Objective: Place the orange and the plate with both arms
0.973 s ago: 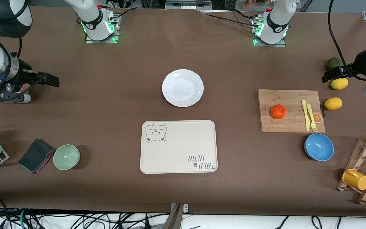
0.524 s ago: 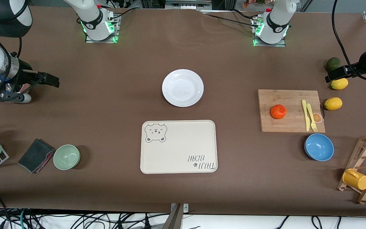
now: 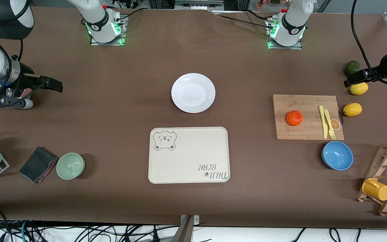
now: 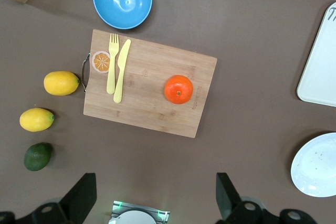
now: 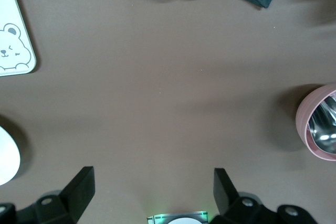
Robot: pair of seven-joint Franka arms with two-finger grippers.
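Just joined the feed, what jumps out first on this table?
The orange glows on the wooden cutting board toward the left arm's end. The white plate sits mid-table, with the bear-print tray nearer the front camera. Both the left gripper and the right gripper wait high at the table's ends, jaws open.

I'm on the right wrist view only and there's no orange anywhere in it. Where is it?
Observer: The orange sits on the wooden cutting board, toward the left arm's end of the table.
Operator: Has the left gripper got hold of it?
Observer: No. The left gripper hangs in the air near the avocado, jaws open and holding nothing.
Operator: My right gripper is open over bare table. I see just an edge of the plate. Anything on it?
Observer: Nothing. The plate lies empty mid-table, farther from the front camera than the bear-print tray.
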